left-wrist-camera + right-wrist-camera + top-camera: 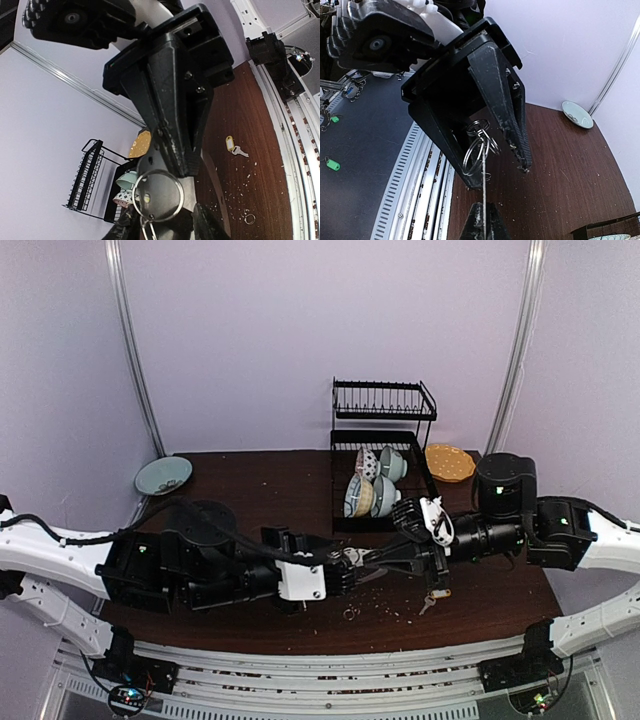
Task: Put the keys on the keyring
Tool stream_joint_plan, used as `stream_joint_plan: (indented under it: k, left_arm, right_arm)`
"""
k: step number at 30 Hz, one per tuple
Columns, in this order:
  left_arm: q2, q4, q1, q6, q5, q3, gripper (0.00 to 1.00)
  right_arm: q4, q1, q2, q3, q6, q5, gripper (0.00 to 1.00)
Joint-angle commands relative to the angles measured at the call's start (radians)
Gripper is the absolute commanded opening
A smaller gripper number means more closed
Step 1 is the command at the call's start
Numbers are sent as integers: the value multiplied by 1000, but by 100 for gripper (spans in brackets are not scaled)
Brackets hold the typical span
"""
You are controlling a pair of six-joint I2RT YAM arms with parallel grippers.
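Note:
The keyring, a thin grey metal hoop, hangs above the table where my two grippers meet. My right gripper is shut on the hoop's rim, which shows edge-on in the right wrist view. Small rings dangle from the hoop. My left gripper is open, its fingers standing either side of the small rings without gripping. The keys, a silver key on a yellow tag, lie on the table below the right arm and also show in the left wrist view.
A tiny loose ring lies near the table's front edge. A black dish rack with bowls stands at the back. A yellow dish is beside it, and a teal plate at the back left. Crumbs dot the brown table.

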Motion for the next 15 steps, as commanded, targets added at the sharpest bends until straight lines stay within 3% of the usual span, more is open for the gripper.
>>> stream_joint_plan:
  k: [1,10,15]
  left_arm:
    - [-31,167,1,26,-73,-17,39]
    - [1,201,1,21,-2,26,44]
    - [-10,210,1,17,8,26,40]
  right_arm:
    - [26,6,-9,26,2,-39,0]
    - [23,7,-6,25,3,-56,0]
    - [18,6,-8,22,10,-54,0]
